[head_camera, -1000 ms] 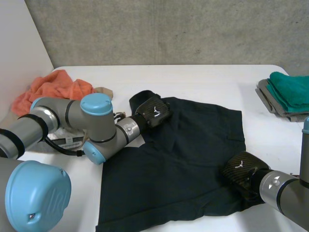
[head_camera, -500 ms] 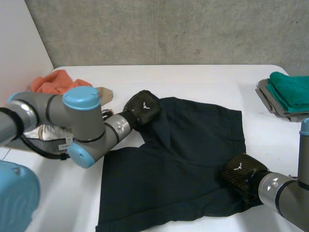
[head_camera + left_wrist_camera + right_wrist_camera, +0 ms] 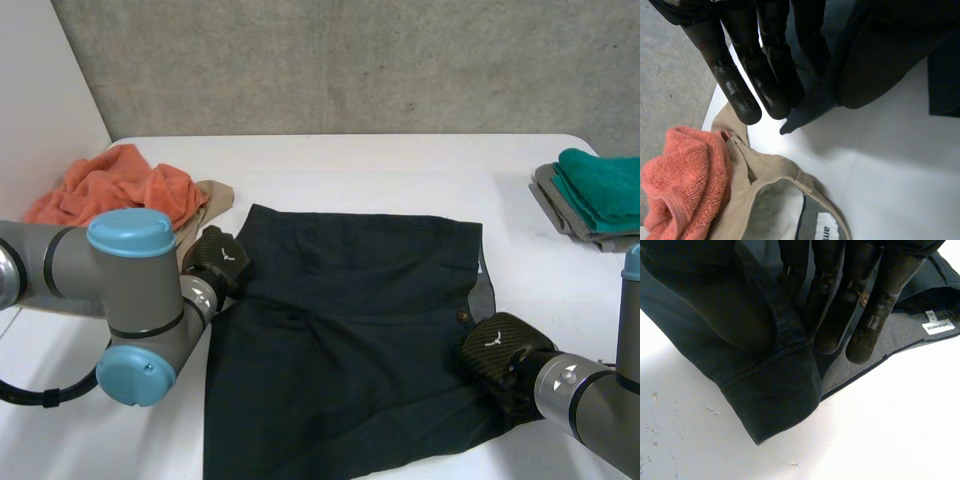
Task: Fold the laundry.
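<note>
Dark navy shorts (image 3: pixel 350 330) are spread flat in the middle of the worktop (image 3: pixel 400 160), with the lighter inside shown along one edge. An orange towel (image 3: pixel 110 185) is heaped far left. A folded teal cloth (image 3: pixel 605 185) is stacked on a grey cloth (image 3: pixel 560 205) far right.

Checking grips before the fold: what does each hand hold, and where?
Both pinch the dark shorts: the left hand a corner at the left edge, the right hand the right edge.

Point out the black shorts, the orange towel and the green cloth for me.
black shorts (image 3: pixel 350 330), head view, middle of the spread fabric.
orange towel (image 3: pixel 100 190), head view, middle of the crumpled heap.
green cloth (image 3: pixel 605 190), head view, top of the folded stack.
</note>
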